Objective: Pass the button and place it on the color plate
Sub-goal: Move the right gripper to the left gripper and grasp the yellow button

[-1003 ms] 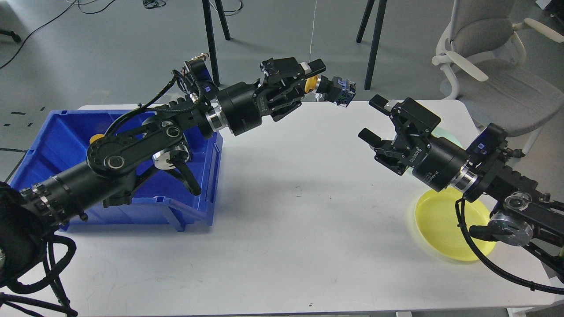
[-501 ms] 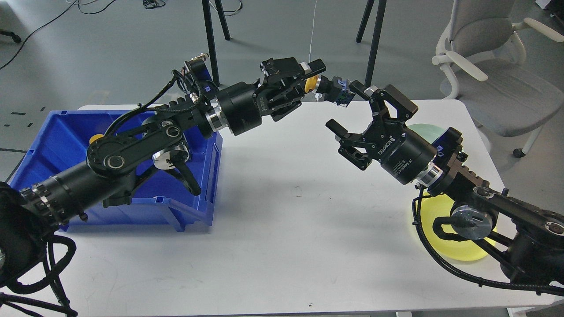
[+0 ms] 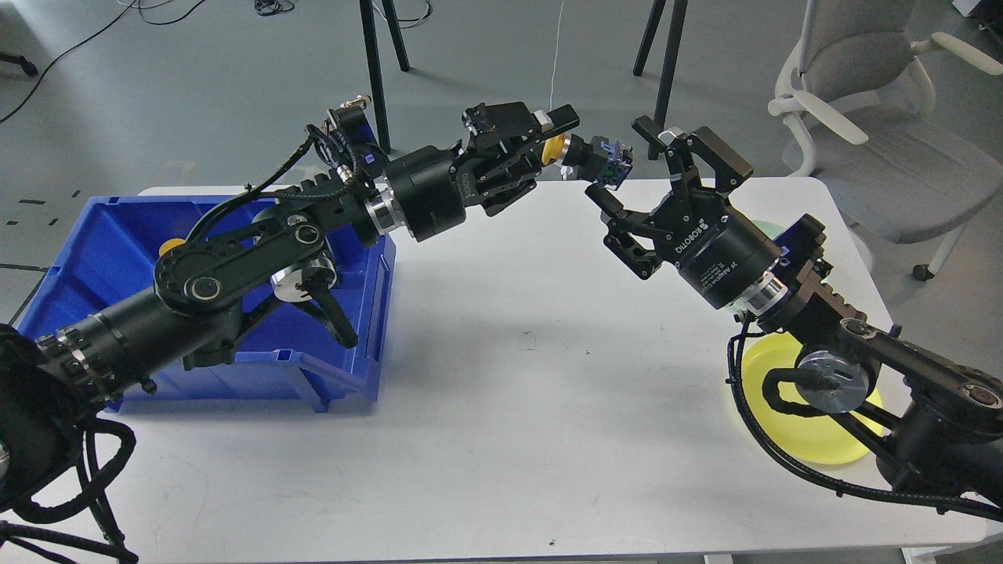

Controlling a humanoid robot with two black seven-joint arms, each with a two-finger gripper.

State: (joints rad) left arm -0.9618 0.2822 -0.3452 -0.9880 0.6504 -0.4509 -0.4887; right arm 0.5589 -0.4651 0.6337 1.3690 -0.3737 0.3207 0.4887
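Observation:
My left gripper (image 3: 558, 141) is shut on the yellow cap of a button (image 3: 589, 159), a push-button with a black barrel and a blue end block, held out above the table's far edge. My right gripper (image 3: 619, 168) is open, its two fingers standing either side of the button's blue end, close to it; I cannot tell whether they touch. A yellow plate (image 3: 815, 435) lies on the table at the right, partly hidden by my right arm. A pale green plate (image 3: 772, 229) shows only as a sliver behind the right gripper body.
A blue bin (image 3: 117, 266) stands on the table's left, under my left arm, with a yellow button (image 3: 171, 247) inside. A grey office chair (image 3: 870, 117) and black stand legs (image 3: 666, 70) are beyond the white table (image 3: 509, 423).
My right arm has swung left and up from over the yellow plate, bringing its open gripper around the button's blue end. The left arm and button have not moved.

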